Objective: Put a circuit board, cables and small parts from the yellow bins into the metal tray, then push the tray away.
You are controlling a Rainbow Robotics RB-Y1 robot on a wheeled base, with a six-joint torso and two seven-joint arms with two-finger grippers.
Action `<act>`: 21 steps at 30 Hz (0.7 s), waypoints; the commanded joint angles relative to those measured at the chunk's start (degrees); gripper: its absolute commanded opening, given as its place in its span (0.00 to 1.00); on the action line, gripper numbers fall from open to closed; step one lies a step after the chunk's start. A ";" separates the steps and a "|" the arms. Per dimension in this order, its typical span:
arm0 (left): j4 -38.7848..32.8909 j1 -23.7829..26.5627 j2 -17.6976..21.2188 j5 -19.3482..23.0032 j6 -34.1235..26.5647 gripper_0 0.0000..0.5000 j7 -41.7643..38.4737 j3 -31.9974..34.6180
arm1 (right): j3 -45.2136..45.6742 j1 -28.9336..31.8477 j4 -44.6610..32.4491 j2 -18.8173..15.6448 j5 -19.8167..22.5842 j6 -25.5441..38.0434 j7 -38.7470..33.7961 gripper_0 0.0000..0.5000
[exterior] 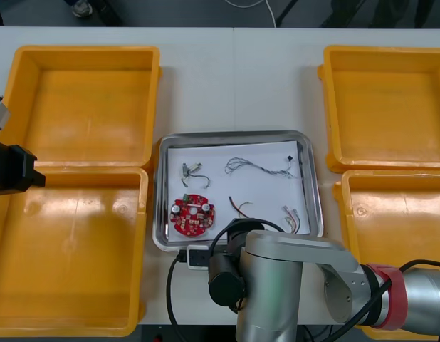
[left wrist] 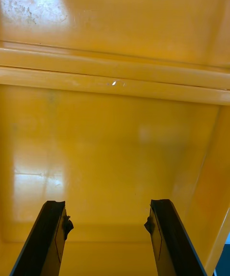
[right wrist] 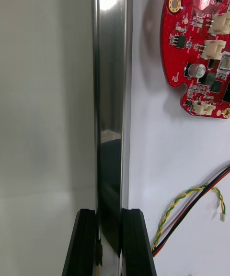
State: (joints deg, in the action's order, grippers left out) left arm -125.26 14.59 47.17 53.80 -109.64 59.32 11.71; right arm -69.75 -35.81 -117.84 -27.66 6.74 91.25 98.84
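The metal tray (exterior: 234,133), white inside, sits between the bins. It holds a round red circuit board (exterior: 192,215), a thin twisted cable (exterior: 259,167), a red and yellow cable (exterior: 241,206), another short cable (exterior: 293,217) and a small metal part (exterior: 191,170). My right gripper (right wrist: 111,216) is shut on the tray's shiny rim (right wrist: 112,89), one finger on each side of it. Just inside the rim lie the circuit board (right wrist: 199,41) and a yellow and red cable (right wrist: 191,209). My left gripper (left wrist: 108,206) hangs open over a yellow bin (left wrist: 115,147), holding nothing.
Two yellow bins stand at the left (exterior: 85,107) (exterior: 70,249) and two at the right (exterior: 384,107) (exterior: 398,214), all bare inside. My right arm (exterior: 277,278) covers the tray's near edge. The small white box (exterior: 195,258) with a black lead is the camera on my right wrist. The left arm (exterior: 13,167) is at the left edge.
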 commanded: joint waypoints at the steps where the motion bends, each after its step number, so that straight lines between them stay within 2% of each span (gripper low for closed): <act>1: -1.57 -0.62 2.49 0.43 -0.36 1.00 -1.93 1.74 | 0.23 -1.28 -0.46 0.59 -0.67 -0.73 -1.99 0.00; 21: -1.57 -0.62 2.49 0.43 -0.36 1.00 -1.93 1.74 | 2.61 -5.58 -0.46 -2.66 -2.34 -2.22 -2.07 0.00</act>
State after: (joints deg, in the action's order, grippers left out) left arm -125.26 14.59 47.17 53.80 -109.64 59.32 11.71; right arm -69.14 -39.26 -117.66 -28.83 6.00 89.56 98.46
